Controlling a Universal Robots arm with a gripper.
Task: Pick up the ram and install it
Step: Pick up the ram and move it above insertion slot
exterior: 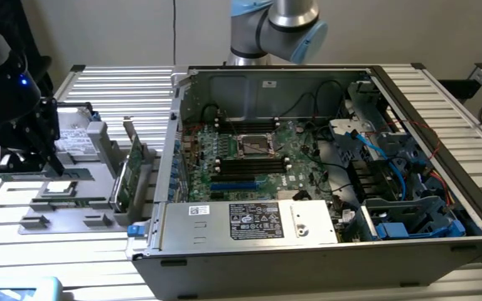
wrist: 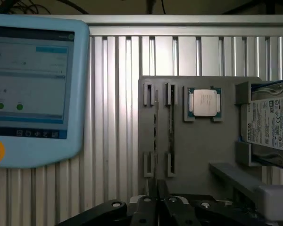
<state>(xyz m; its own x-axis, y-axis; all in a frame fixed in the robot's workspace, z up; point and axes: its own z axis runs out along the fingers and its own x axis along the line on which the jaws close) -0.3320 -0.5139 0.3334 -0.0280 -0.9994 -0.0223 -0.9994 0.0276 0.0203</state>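
Grey holder plate lies under the wrist. Step in hand, as I judge it: the lift after the pick, with the ram off the holder. Gripper hovers over the plate in line with the slotted clips, fingers drawn together, the ram between them. The ram hangs on edge above those clips, near the processor. A second thin stick seems to sit in the neighbouring clips; I cannot be sure. The pick called for parted fingers squared across the stick's thin edge and a straight descent. Writing: hard drive label reads TOSHIBA, the rest too small. Teach pendant screen text is blurred.
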